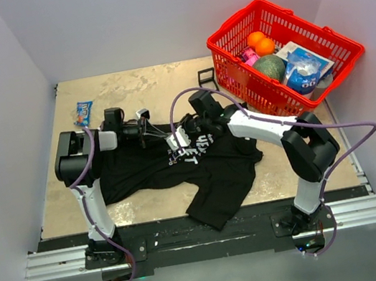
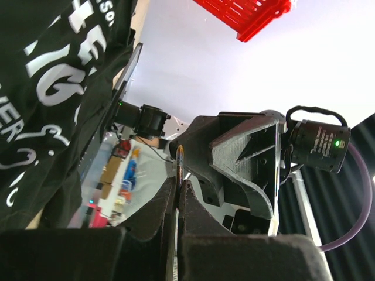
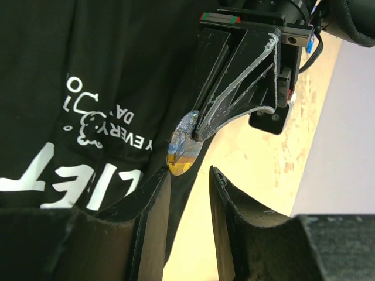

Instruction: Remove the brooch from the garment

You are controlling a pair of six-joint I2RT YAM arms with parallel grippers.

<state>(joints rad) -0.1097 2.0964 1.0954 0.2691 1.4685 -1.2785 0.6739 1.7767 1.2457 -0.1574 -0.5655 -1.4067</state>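
Note:
The garment is a black T-shirt with white lettering, crumpled on the table. It also shows in the left wrist view and the right wrist view. The brooch is a small round silvery-blue disc with a yellow lower part, at the shirt's edge. My left gripper is shut on the brooch, which shows edge-on between the left gripper's tips. My right gripper is open, its jaws just below the brooch; in the top view it is over the shirt's chest. I cannot tell whether the brooch is still pinned to the cloth.
A red basket with oranges, a green melon and blue packets stands at the back right. A black wire cube frame lies left of it. A blue snack packet lies at the back left. Walls close in the sides.

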